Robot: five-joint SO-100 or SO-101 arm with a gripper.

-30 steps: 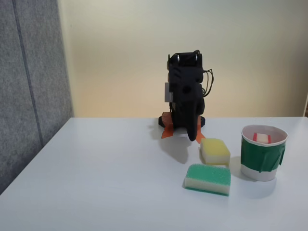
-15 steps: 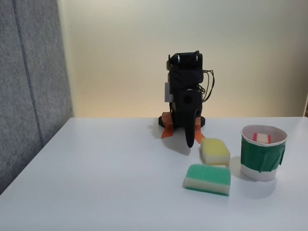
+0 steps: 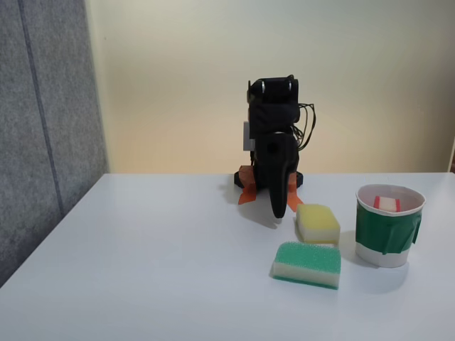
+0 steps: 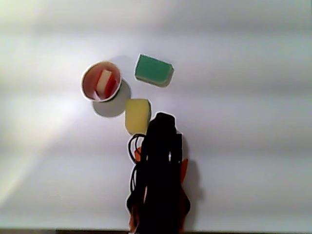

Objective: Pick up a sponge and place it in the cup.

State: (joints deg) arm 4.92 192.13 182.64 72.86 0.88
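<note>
The red-topped sponge (image 3: 387,204) stands on end inside the white cup with the green band (image 3: 384,234), at the right of the fixed view. Seen from above in the other view, the sponge (image 4: 104,83) lies within the cup's rim (image 4: 83,84). My gripper (image 3: 279,211) hangs point-down from the folded black arm, just in front of the arm's base and left of the yellow sponge. Its fingers read as one closed dark taper with nothing in them. From above, the gripper (image 4: 161,120) ends beside the yellow sponge.
A yellow sponge (image 3: 318,222) lies between the arm and the cup, and a green-topped sponge (image 3: 308,263) lies in front of it. Both also appear from above, the yellow sponge (image 4: 137,114) and the green sponge (image 4: 153,69). A grey partition stands at the left.
The gripper tip has swung left and slightly down, away from the yellow sponge toward the arm's base. The sponges and the cup have not moved.
</note>
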